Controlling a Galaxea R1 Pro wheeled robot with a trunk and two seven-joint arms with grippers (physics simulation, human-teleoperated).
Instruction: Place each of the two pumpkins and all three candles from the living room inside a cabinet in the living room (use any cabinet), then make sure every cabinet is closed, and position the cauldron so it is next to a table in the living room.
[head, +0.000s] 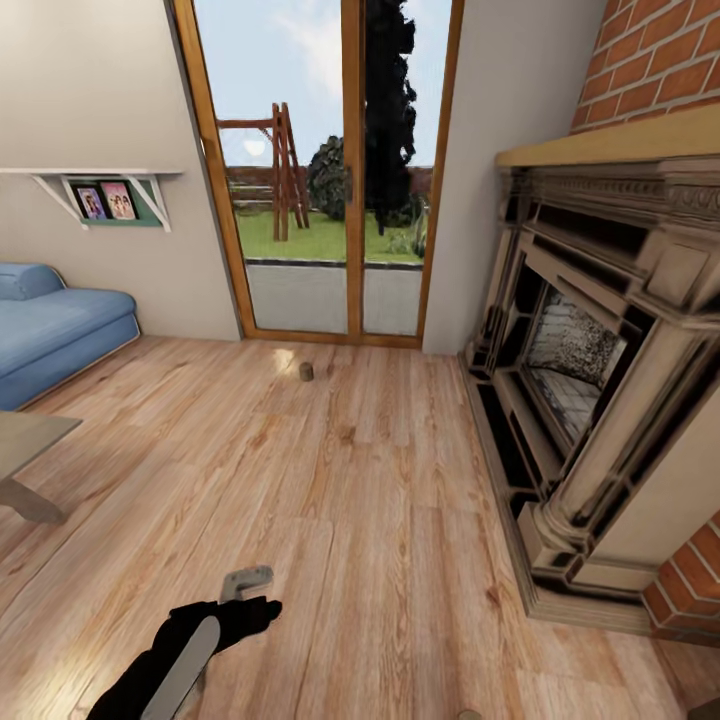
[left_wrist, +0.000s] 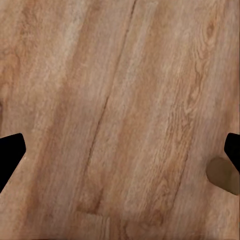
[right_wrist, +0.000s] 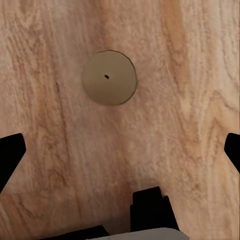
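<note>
A: Directly beneath the right gripper (right_wrist: 120, 150), what lies on the floor?

B: One candle (right_wrist: 109, 77), seen end-on in the right wrist view as a cream disc with a dark wick point at its centre. It stands upright on the wooden floor (right_wrist: 190, 115), apart from both fingertips (right_wrist: 11, 150), whose dark tips show at the two edges of that view. The jaws are spread wide and grasp nothing.

A: Is a second candle visible?

B: Yes. In the head view a short stubby candle by the glass door (head: 306, 371) stands on the floorboards, just in front of the door's wooden threshold, well apart from the robot. A pale rounded shape at the bottom edge of that view is too cut off to identify.

A: And the left gripper (left_wrist: 120, 150)?

B: Its fingertips likewise sit at opposite edges of the left wrist view, fully apart, with bare floor between them. A brownish rounded patch beside one fingertip cannot be identified. In the head view the left arm (head: 185, 650) reaches forward low over the boards.

A: What surrounds the scene?

B: A brick-backed fireplace (head: 590, 350) on the right, a blue sofa (head: 55, 320) on the left, a wall shelf (head: 95, 190) with photographs above it, and a table corner (head: 25, 440) near the sofa.
</note>
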